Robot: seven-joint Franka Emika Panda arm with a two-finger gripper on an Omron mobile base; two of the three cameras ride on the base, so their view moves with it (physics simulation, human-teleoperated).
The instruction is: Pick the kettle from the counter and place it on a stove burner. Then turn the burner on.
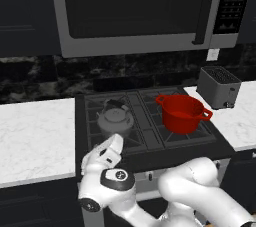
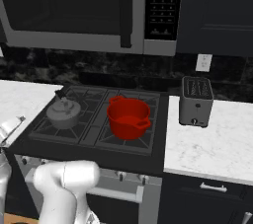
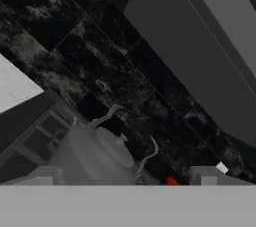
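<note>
1. Claw [image 1: 116, 147]: hovers near the cooktop's front edge, just in front of the kettle; finger spacing cannot be told.
2. Kettle [image 1: 114, 119]: squat, dull grey, arched wire handle, small lid knob; sits on the front left stove burner [image 1: 102, 132].
3. No legible writing.
4. Red pot [image 1: 182, 113]: right burner, lidless, contents unseen.
5. Toaster [image 1: 218, 87]: on the right counter [image 1: 245, 116].

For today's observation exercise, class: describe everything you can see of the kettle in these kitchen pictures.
The kettle is squat, round and dull grey, metal by its look, with a small lid knob and an arched wire handle with a dark top. It stands upright on the front left stove burner of the black cooktop, apart from the red pot beside it. Nothing grips it; the pincer is just in front of it.
</note>
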